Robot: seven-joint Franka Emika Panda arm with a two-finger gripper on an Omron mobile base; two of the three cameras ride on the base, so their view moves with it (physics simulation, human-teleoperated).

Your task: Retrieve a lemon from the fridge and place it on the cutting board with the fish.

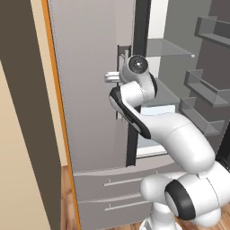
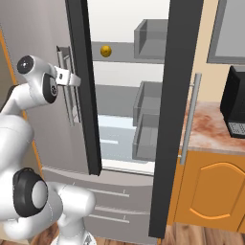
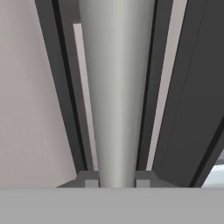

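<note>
- Arm bent at elbow, reaching fwd; gripper (image 2: 72,78) level at fridge (image 1: 90,112) left door.
- Jaws clamped on left door's bar handle (image 3: 116,87), fingertips (image 3: 89,180) either side.
- Right door swung wide open, interior free.
- Lemon (image 2: 105,50) on upper shelf, left part, well apart from jaws.

Arm: rose from base, elbow bent, forearm reached forward at mid-height. Gripper (image 3: 116,180): level, fingers (image 3: 90,180) closed around the fridge's left-door handle (image 3: 116,87).
</note>
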